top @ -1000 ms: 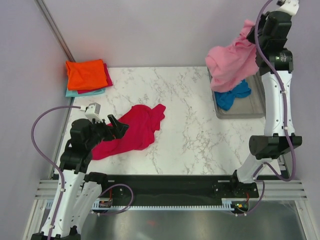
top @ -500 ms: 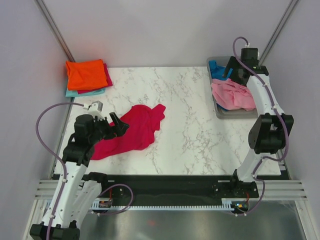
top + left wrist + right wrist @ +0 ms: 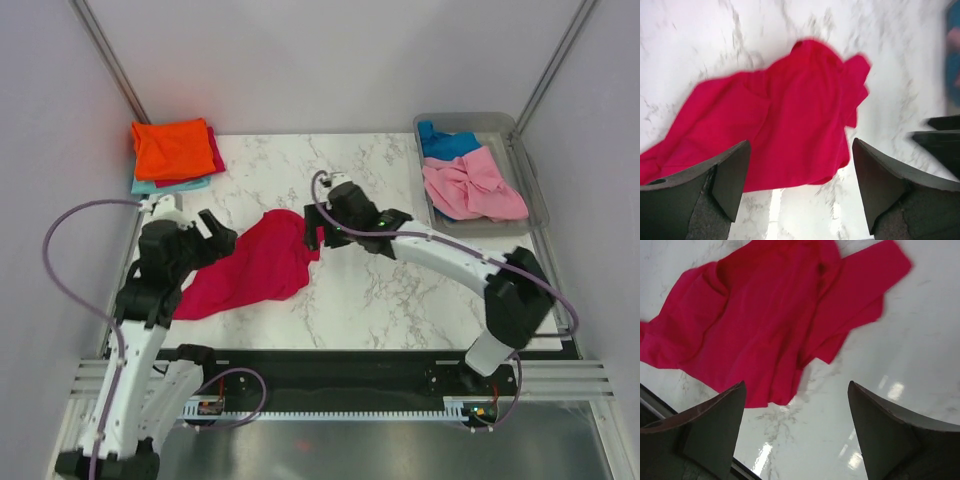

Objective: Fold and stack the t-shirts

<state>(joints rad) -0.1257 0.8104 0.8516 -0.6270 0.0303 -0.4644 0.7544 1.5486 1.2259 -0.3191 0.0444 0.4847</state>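
Marble bench | crimson shirt crumpled, long axis near-left to far-right | left jaws over its left side | right jaws at far-right end | both spread, empty

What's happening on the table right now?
Both arms hover over the crumpled crimson t-shirt on the table, left gripper and right gripper with fingers open, neither holding it. A folded stack with the orange t-shirt on top sits at the far left corner. The light pink t-shirt and blue t-shirt lie unfolded in the tub.
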